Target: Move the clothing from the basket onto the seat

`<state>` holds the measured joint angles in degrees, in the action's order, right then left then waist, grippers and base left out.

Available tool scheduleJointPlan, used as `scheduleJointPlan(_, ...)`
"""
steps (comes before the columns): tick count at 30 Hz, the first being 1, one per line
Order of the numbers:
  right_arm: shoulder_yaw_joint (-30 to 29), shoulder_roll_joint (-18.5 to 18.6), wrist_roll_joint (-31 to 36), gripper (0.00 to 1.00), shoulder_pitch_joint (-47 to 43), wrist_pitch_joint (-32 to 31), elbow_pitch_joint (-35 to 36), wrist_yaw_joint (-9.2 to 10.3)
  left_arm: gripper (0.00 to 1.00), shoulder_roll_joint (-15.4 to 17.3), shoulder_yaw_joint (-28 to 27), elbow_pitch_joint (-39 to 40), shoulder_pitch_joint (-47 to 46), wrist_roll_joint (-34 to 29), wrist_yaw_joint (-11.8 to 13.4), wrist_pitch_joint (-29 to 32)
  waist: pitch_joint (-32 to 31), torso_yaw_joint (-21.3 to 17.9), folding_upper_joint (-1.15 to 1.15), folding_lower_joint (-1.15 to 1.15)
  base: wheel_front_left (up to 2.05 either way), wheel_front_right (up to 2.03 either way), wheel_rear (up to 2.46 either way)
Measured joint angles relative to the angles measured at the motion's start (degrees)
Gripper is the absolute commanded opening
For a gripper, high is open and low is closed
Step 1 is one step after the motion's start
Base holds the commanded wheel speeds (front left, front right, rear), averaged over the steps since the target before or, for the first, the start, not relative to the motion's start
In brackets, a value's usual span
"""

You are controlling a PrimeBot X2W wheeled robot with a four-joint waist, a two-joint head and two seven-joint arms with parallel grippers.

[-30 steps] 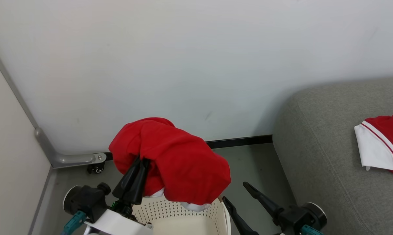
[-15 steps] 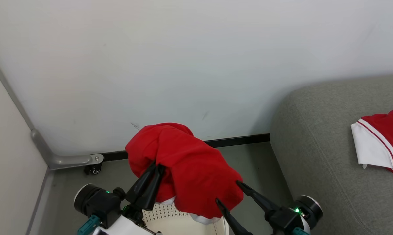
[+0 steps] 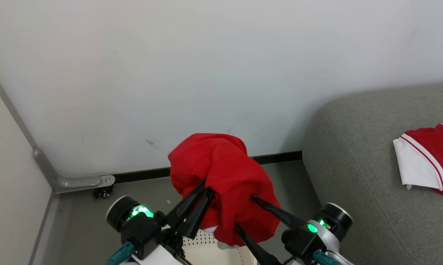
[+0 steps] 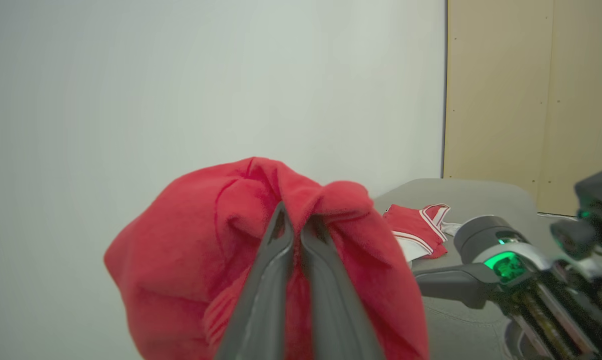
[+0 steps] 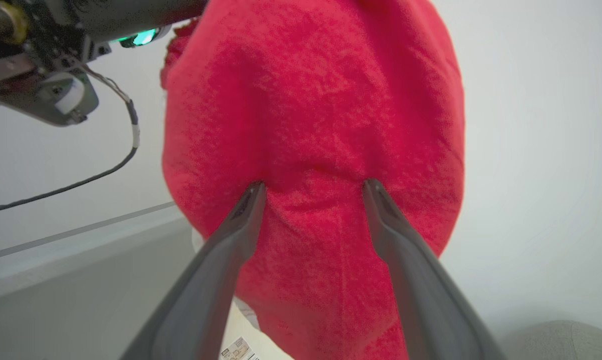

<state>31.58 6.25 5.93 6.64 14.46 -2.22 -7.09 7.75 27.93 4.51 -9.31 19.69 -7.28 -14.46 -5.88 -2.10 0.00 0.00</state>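
Observation:
My left gripper is shut on a bunched red garment with a strip of white hem, holding it in the air above the basket. In the left wrist view the shut left gripper pinches a fold of the red garment. My right gripper is open, its fingertips pressing the hanging cloth from the right. In the right wrist view the red garment bulges between the spread tips of the right gripper. A red top with white panels lies on the grey seat.
A white wall stands close behind, with a black skirting strip and a grey metal bracket on the grey floor at left. The seat's rounded corner is just right of the grippers. A label sticker shows inside the basket.
My left gripper has carried the red garment rightwards and a little up, towards the seat. The right gripper has risen until its open fingers meet the cloth.

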Motion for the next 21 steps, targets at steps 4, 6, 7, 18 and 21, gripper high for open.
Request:
scheduleJointPlan(4, 0.8, -0.1, 0.6, 1.0, 1.1, 0.0, -0.4, 0.0, 0.0, 0.6, 2.3, 0.0, -0.1, 0.7, 0.0, 0.0, -0.2, 0.1, 0.0, 0.0, 0.0, 0.0, 0.0)
scheduleJointPlan(6, 1.1, -0.2, 0.6, 1.0, 1.5, 0.0, -0.5, 0.0, 0.0, 1.1, 2.8, 0.0, -0.1, 1.2, 0.0, 0.0, -0.4, 0.2, 0.0, 0.0, 0.0, 0.0, 0.0)
scheduleJointPlan(7, 1.3, -0.3, 0.6, 1.0, 1.9, 0.0, -0.6, 0.0, 0.0, 1.2, 3.0, 0.0, -0.2, 1.4, 0.0, 0.0, -0.4, 0.2, 0.0, 0.0, 0.0, 0.0, 0.0)
scheduleJointPlan(18, 2.5, -0.8, 1.2, 1.0, 3.8, 0.0, -2.7, 0.0, 0.0, 1.8, 5.3, 0.0, -0.7, 2.6, 0.0, 0.0, -1.1, 0.8, 0.0, 0.0, 0.0, 0.0, 0.0)
scheduleJointPlan(21, 3.0, -0.9, 1.2, 1.0, 4.5, 0.0, -3.5, 0.0, 0.0, 2.1, 6.3, -0.1, -0.7, 2.7, 0.0, 0.0, -1.2, 0.9, 0.0, 0.0, 0.0, 0.0, 0.0)
